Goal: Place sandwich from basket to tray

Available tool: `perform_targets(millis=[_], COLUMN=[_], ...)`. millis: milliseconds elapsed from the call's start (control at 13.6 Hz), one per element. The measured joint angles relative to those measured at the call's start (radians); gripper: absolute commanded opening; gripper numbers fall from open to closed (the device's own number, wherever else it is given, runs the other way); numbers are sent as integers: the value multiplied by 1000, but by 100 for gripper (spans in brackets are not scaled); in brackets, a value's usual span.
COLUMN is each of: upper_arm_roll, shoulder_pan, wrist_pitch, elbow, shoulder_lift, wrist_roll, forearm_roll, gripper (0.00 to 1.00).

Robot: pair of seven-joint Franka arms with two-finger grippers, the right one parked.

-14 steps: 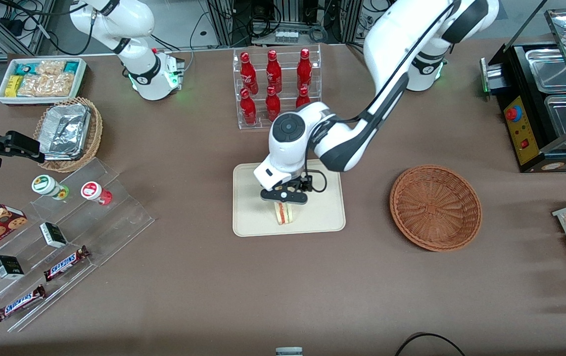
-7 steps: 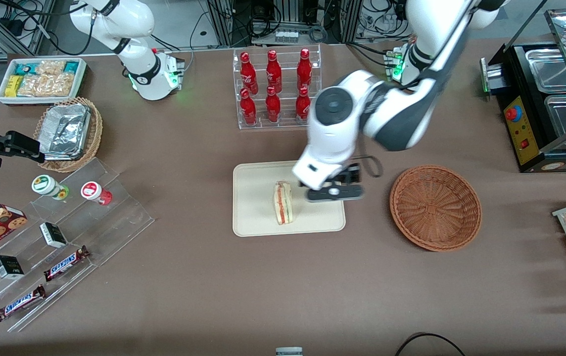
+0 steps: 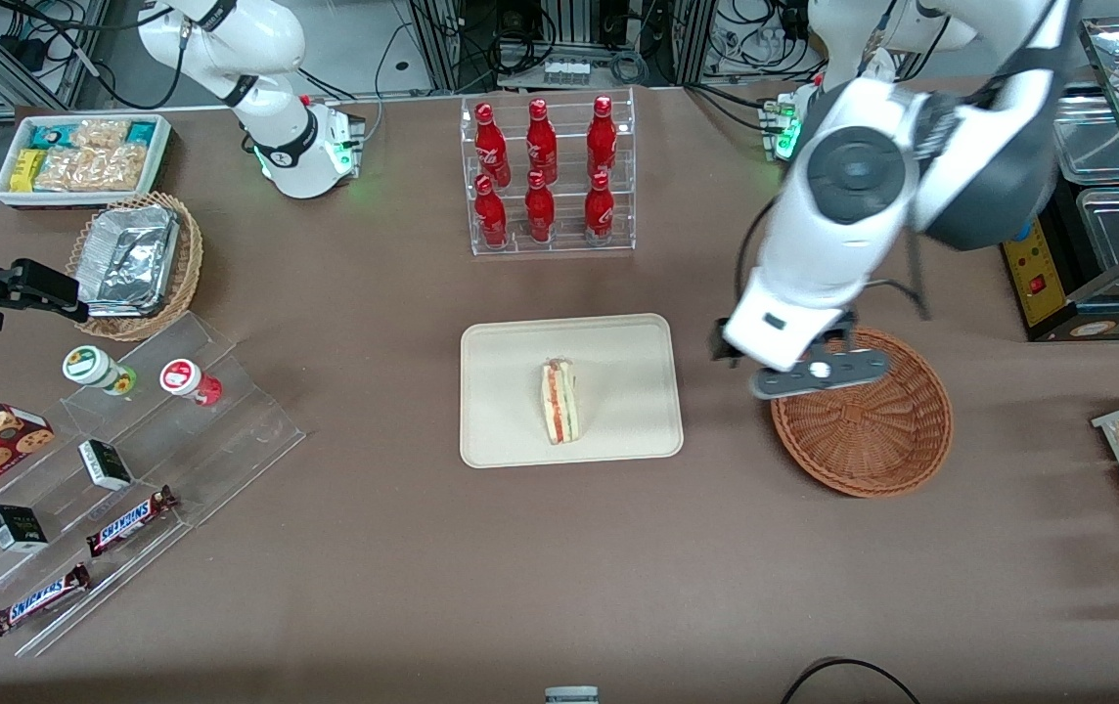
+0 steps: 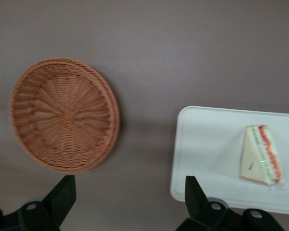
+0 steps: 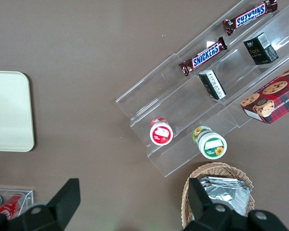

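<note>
One sandwich on tray, one empty basket, gripper above, jaws apart.

Claw hides basket rim — partly.

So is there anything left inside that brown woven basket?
Nothing shows in the basket: the wrist view sees only bare weave. From the front, the open gripper hangs over its rim and covers a strip. The sandwich lies on the tray.
</note>
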State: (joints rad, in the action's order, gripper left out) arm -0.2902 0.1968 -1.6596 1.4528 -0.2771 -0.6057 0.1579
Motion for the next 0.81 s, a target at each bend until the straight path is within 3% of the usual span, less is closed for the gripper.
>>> perform_targets(millis=[294,809], upper_arm_roll=[2,24], shoulder_pan=[-121,-254], wrist_pitch=[96,264], elbow=[0,7], shoulder_lift=[66,171], wrist_roll=[177,432], forearm_roll=[-61,-73], gripper=[100,100])
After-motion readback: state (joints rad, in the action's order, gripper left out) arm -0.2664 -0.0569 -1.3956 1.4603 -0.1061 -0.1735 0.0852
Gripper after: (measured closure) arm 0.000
